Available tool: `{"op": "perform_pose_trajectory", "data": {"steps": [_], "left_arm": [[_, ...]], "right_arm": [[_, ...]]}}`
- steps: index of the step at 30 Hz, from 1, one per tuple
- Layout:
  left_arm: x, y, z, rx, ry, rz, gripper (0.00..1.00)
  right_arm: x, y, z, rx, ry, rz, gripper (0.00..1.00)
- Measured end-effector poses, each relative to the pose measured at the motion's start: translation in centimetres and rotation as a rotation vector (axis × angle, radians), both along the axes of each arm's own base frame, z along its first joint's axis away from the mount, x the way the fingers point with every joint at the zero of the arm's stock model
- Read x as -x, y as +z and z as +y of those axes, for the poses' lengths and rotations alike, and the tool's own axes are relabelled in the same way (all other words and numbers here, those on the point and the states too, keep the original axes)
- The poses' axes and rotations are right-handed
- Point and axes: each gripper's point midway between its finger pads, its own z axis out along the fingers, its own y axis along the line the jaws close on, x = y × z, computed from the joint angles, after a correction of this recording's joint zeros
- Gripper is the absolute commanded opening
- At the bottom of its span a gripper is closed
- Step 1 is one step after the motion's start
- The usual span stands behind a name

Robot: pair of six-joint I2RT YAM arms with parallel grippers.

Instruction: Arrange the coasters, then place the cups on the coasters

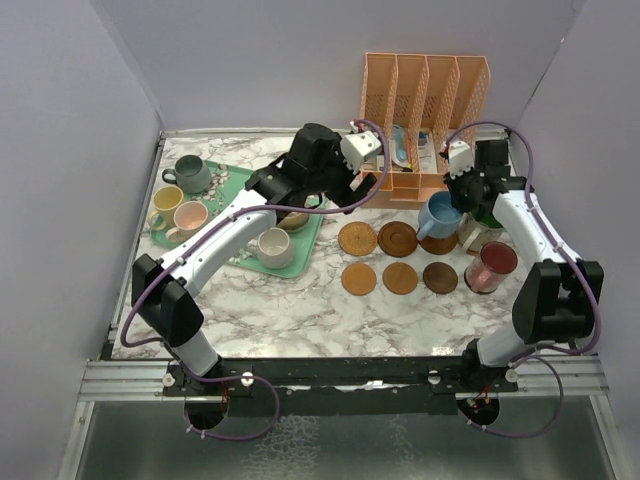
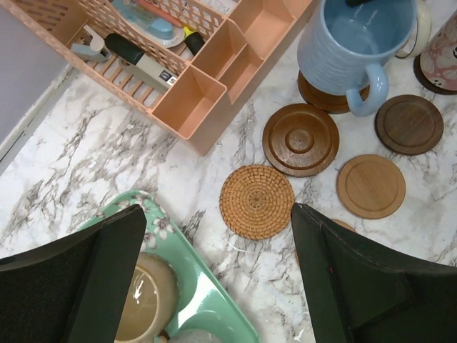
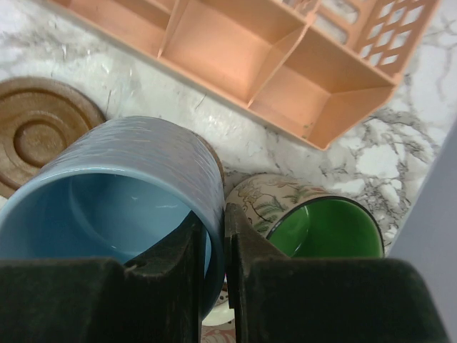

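My right gripper is shut on the rim of the light blue cup, one finger inside and one outside. That cup hangs over a dark coaster. A green-lined flowered cup stands right beside it, and a maroon-red cup sits on a coaster. My left gripper is open and empty above the tray's right edge. A tan cup lies below its left finger, a woven coaster ahead. Several more coasters lie in two rows.
A mint-green flowered tray at the left holds the grey-teal, yellow, pink and cream cups. A peach desk organizer with small items stands at the back, close behind both grippers.
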Motion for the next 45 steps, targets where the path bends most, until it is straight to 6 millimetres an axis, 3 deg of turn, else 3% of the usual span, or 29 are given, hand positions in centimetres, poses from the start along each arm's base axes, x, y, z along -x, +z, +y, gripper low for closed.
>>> {"op": "perform_pose_trajectory", "data": {"steps": [4, 8, 20, 31, 45], "left_arm": [[-0.4, 0.7, 0.9, 0.017, 0.003, -0.005, 0.88], [0.0, 1.1, 0.8, 0.03, -0.017, -0.005, 0.88], [0.1, 0.3, 1.0, 0.025, -0.043, 0.012, 0.88], [0.4, 0.0, 1.0, 0.029, -0.059, 0.025, 0.88], [0.7, 0.1, 0.9, 0.037, -0.077, 0.03, 0.88]], "right_arm": [[0.4, -2.2, 0.1, 0.016, 0.058, 0.09, 0.01], [0.2, -3.3, 0.4, 0.025, 0.098, 0.134, 0.01], [-1.7, -4.2, 0.3, 0.05, 0.186, 0.159, 0.01], [-1.8, -5.5, -0.5, 0.057, 0.213, 0.196, 0.01], [-1.8, -5.6, -0.8, 0.071, 0.228, 0.195, 0.01]]}}
